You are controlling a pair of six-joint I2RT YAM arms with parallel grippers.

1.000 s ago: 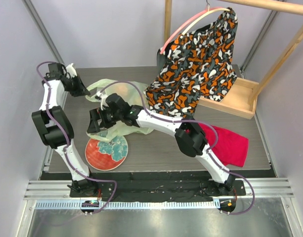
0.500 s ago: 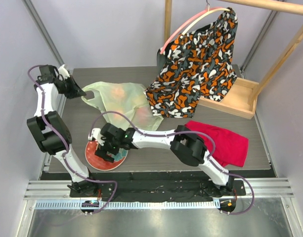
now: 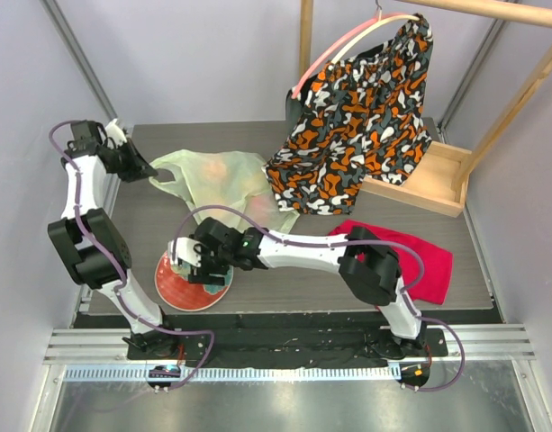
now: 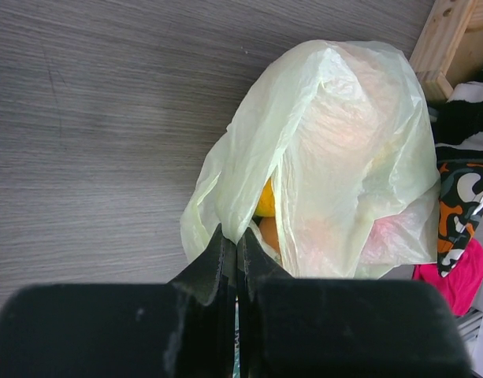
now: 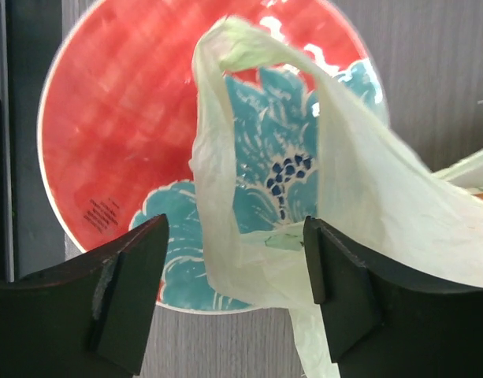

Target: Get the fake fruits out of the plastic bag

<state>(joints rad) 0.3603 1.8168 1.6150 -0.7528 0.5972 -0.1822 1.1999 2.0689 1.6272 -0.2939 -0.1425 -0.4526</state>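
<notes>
Where thin crinkly edge is pinched, left claw (image 4: 235, 236) is seen shut tight on plastic bag (image 4: 336, 142), whose translucent pale yellow-green film is bulged up on grey wood-grain worktop (image 4: 91, 118). Fake fruits (image 4: 265, 201) are seen inside bag: smooth yellow-orange curve at mouth, pink blurs veiled behind film. Right claw (image 5: 235, 236) is poised above round red-and-teal plate (image 5: 91, 118), matte black fingers apart. Twisted handle loop (image 5: 225, 47) is draped between them; contact with fingers cannot be told.
</notes>
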